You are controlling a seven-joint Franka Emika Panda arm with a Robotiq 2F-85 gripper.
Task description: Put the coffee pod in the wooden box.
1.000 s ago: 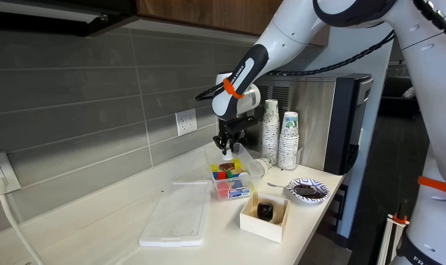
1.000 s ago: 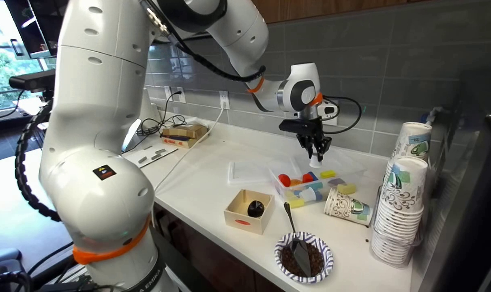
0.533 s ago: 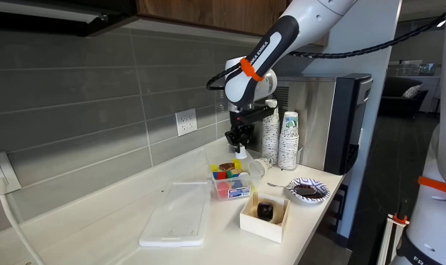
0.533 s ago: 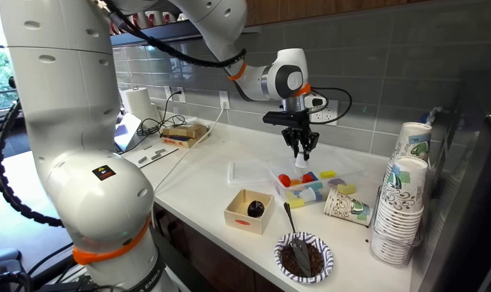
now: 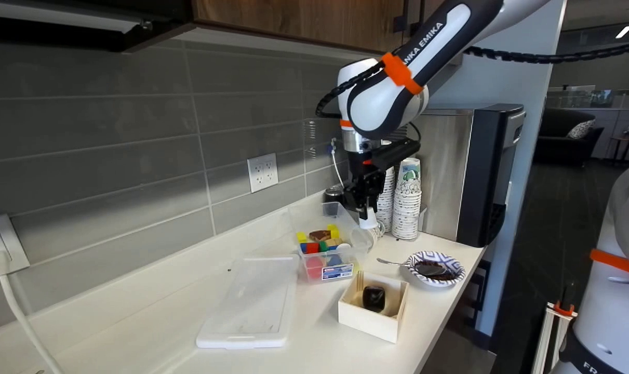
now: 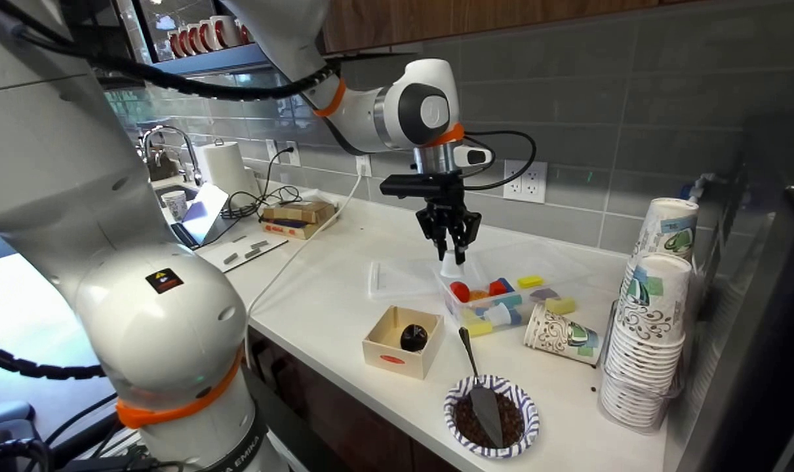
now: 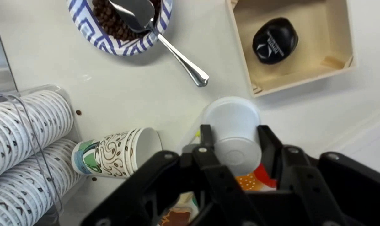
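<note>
My gripper [image 7: 235, 129] is shut on a white coffee pod [image 7: 233, 116], with one black finger on each side of it. In both exterior views the pod [image 6: 452, 266] hangs below the gripper [image 6: 451, 254], above the counter and near the edge of the clear tub. The wooden box [image 5: 363, 319] stands on the counter in front of the tub. It also shows in the wrist view [image 7: 306, 85], ahead and to the right of the pod, apart from it. A black rounded object [image 7: 275, 40] with white print lies inside the box.
The clear tub [image 5: 337, 272] holds colourful toy pieces. Its white lid [image 5: 252, 306] lies beside it. A patterned bowl [image 6: 456, 442] of coffee beans holds a metal server [image 7: 183, 59]. Paper cups [image 6: 562, 333] lie on their side near tall cup stacks [image 6: 646, 354].
My gripper has moved sideways with the pod, left in one exterior view and right in another, from over the tub towards its edge. The pod stays gripped; box and tub have not moved.
</note>
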